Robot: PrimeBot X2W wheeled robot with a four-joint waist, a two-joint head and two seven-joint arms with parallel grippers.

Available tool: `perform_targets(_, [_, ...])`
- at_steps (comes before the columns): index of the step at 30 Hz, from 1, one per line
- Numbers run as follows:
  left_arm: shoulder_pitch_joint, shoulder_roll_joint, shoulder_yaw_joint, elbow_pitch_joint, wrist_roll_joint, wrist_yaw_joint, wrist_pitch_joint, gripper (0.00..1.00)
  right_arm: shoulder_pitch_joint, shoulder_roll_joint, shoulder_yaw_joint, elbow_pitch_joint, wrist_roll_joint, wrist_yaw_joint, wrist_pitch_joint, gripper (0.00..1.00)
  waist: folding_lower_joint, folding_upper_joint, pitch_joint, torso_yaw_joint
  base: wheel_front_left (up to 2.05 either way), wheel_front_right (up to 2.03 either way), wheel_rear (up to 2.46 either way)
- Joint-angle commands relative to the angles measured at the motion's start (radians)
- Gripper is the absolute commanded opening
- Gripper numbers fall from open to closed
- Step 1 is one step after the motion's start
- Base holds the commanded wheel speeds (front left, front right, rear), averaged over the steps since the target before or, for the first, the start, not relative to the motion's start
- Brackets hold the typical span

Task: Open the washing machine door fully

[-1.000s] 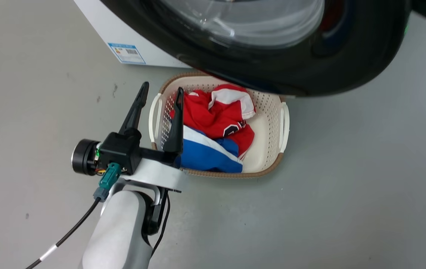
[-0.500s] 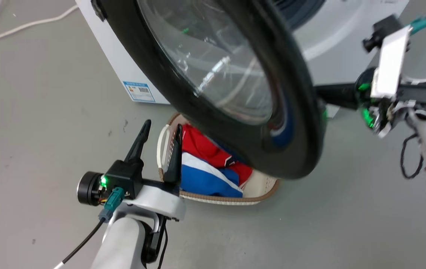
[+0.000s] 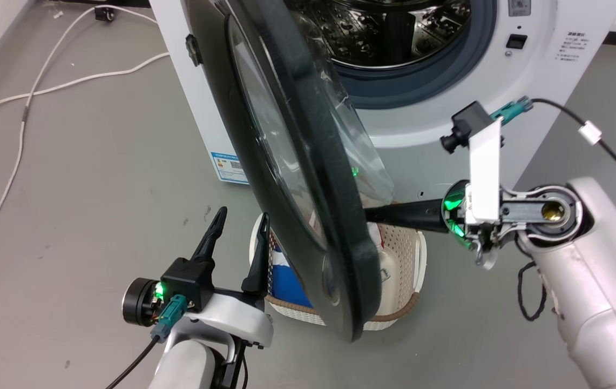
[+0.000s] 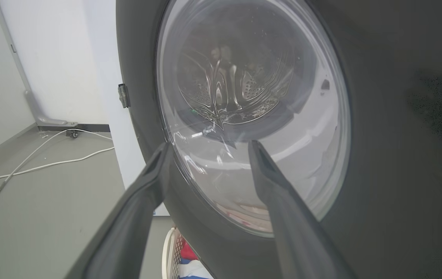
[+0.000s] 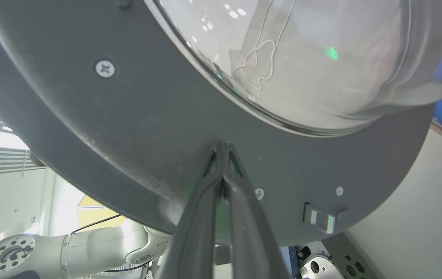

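Note:
The white washing machine [image 3: 437, 124] stands at the top of the head view with its steel drum mouth [image 3: 388, 32] uncovered. The washing machine door [image 3: 313, 162], a black disc with a clear glass bowl, hangs out from its left side, nearly edge-on to me. My right gripper [image 3: 375, 213] is shut, its tips [image 5: 222, 147] pressed on the door's black inner rim [image 5: 128, 116] just below the glass. My left gripper [image 3: 240, 216] is open on the door's outer side, holding nothing. In the left wrist view, my left gripper [image 4: 209, 147] points at the door's outer glass [image 4: 251, 97].
A cream laundry basket [image 3: 399, 254] with red and blue clothes sits on the floor under the door's lower edge. White cables [image 3: 70, 81] trail over the grey floor at left. A blue label [image 3: 228, 166] is on the machine's front. A pale arm [image 5: 50, 248] shows beyond the door.
The head view has tilted up, bringing the drum mouth into it. The door has swung further from the machine, with my shut right gripper pushing its inner face. My left gripper stays open.

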Motion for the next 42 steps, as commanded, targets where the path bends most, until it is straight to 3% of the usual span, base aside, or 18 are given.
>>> perform_targets(1, [0.01, 0.001, 0.001, 0.001, -0.005, 0.003, -0.003, 1.0, 0.03, 0.02, 0.007, -0.011, -0.003, 0.003, -0.009, 0.0, 0.0001, 0.0, -0.011, 0.009, 0.0, 0.0, 0.0])
perform_targets(7, [0.024, 0.001, 0.01, 0.001, -0.003, 0.001, -0.003, 1.0, 0.064, 0.039, -0.004, -0.028, -0.014, 0.003, -0.06, 0.0, 0.0001, 0.0, -0.025, 0.014, 0.0, 0.0, 0.0])
perform_targets(11, [0.031, 0.001, 0.016, 0.001, 0.007, -0.005, -0.003, 1.0, 0.094, 0.038, -0.047, -0.054, -0.032, 0.003, -0.154, 0.0, 0.0001, 0.0, -0.032, 0.002, 0.0, 0.0, 0.0])
perform_targets(18, [0.047, 0.001, 0.035, 0.009, 0.025, -0.018, -0.003, 1.0, 0.214, 0.034, -0.17, -0.156, -0.083, 0.003, -0.429, 0.0, 0.0001, 0.0, -0.05, -0.035, 0.0, 0.0, 0.0])
perform_targets(24, [0.059, 0.001, 0.048, 0.015, 0.036, -0.027, -0.003, 1.0, 0.379, 0.009, -0.262, -0.25, -0.193, 0.003, -0.697, 0.0, 0.0001, 0.0, -0.063, -0.059, 0.0, 0.0, 0.0])
perform_targets(26, [0.066, 0.001, 0.055, 0.017, 0.041, -0.03, -0.003, 1.0, 0.44, 0.002, -0.291, -0.27, -0.233, 0.003, -0.784, 0.4, 0.0001, 0.0, -0.069, -0.065, 0.0, 0.0, 0.0])
perform_targets(28, [0.075, 0.001, 0.066, 0.019, 0.046, -0.036, -0.003, 1.0, 0.527, 0.017, -0.328, -0.302, -0.274, 0.003, -0.888, 1.0, 0.0001, 0.0, -0.079, -0.074, 0.0, 0.0, 0.0])
perform_targets(32, [0.092, 0.001, 0.081, 0.022, 0.053, -0.042, -0.003, 1.0, 0.625, 0.018, -0.366, -0.339, -0.366, 0.003, -1.011, 1.0, 0.0001, 0.0, -0.091, -0.088, 0.0, 0.0, 0.0])
perform_targets(35, [0.104, 0.001, 0.089, 0.026, 0.06, -0.046, -0.003, 1.0, 0.682, 0.006, -0.4, -0.358, -0.502, 0.003, -1.111, 1.0, 0.0001, 0.0, -0.104, -0.095, 0.0, 0.0, 0.0])
perform_targets(39, [0.114, 0.001, 0.102, 0.031, 0.069, -0.052, -0.003, 1.0, 0.725, 0.002, -0.468, -0.393, -0.763, 0.003, -1.218, 1.0, 0.0001, 0.0, -0.116, -0.105, 0.0, 0.0, 0.0])
perform_targets(42, [0.121, 0.001, 0.109, 0.032, 0.071, -0.055, -0.003, 1.0, 0.743, 0.034, -0.521, -0.438, -0.967, 0.003, -1.239, 1.0, 0.0001, 0.0, -0.122, -0.112, 0.0, 0.0, 0.0])
